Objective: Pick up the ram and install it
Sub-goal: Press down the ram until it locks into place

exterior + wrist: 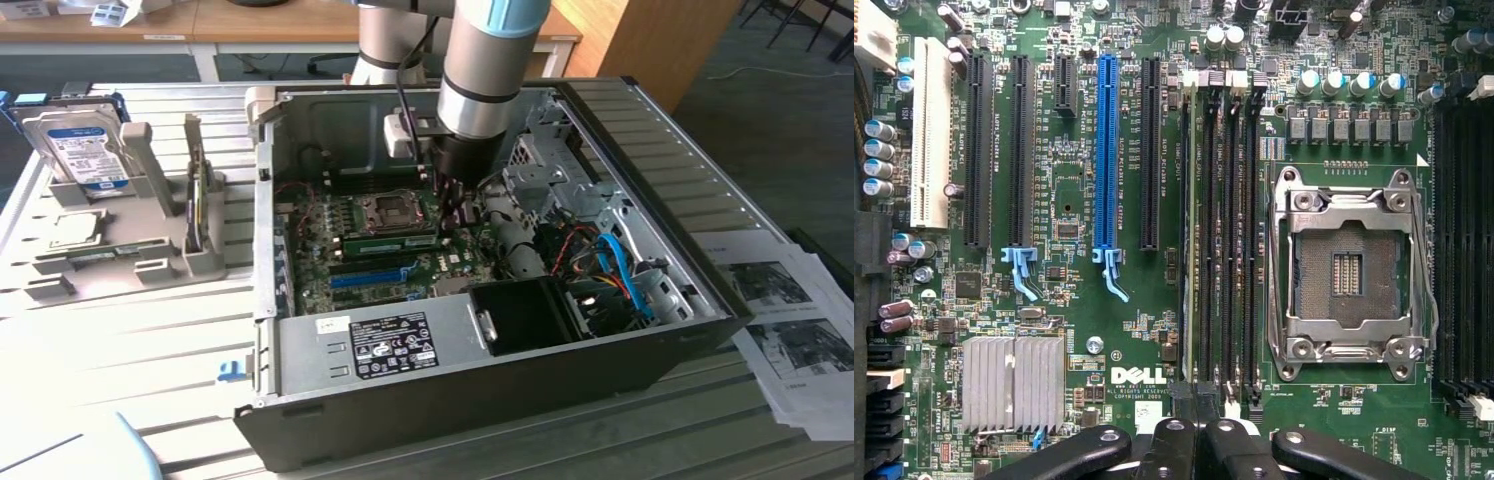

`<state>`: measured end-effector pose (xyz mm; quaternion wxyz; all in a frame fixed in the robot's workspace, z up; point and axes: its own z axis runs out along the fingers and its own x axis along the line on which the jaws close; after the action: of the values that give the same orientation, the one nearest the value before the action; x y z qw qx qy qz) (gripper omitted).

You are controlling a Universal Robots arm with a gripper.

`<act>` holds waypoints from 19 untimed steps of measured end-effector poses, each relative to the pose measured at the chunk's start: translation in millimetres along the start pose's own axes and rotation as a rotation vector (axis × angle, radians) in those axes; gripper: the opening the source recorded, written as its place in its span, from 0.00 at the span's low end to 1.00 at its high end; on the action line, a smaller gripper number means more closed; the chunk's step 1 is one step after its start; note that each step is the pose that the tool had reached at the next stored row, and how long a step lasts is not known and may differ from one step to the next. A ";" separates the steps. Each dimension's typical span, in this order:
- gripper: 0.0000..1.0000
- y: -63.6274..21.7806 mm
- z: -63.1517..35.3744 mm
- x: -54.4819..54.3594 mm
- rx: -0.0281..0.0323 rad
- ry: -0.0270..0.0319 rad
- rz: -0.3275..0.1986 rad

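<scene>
A robot arm (pixel 487 70) reaches down into an open computer case (pixel 467 400) lying on its side, its gripper (pixel 449 212) poised over the motherboard just beside the CPU socket (pixel 396 208). The ram (pixel 394 241), a narrow green stick, stands on edge in a memory slot alongside the socket, between the socket and the long blue slot (pixel 367 277). From the wrist camera the ram (pixel 1187 250) appears edge-on as a thin pale line in the bank of black memory slots (pixel 1229 230), in the slot farthest from the socket (pixel 1349 270) and nearest the blue slot (pixel 1106 150). The gripper (pixel 1195 400) hangs over one end of that stick, its black fingers (pixel 1172 440) pressed together with no gap to speak of; whether the tips touch the ram's top edge cannot be told. A ribbed silver heatsink (pixel 1014 380) sits beyond the blue slot, on the side away from the socket. Well apart from the socket, outside the case, a silver hard drive (pixel 83 150) with a blue-white label stands upright in a grey holder (pixel 120 255). On the far side of the socket from the drive, printed sheets (pixel 787 320) lie past the case wall.
</scene>
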<state>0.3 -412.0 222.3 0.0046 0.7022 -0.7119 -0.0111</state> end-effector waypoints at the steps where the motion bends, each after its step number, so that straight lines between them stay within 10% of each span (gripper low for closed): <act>1: 0.09 0.0 0.0 0.0 -0.0001 0.0000 0.000; 19: 0.09 0.3 -14.1 -0.1 0.0000 0.0000 0.000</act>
<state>0.3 -412.0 236.3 0.0046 0.7022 -0.7119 -0.0111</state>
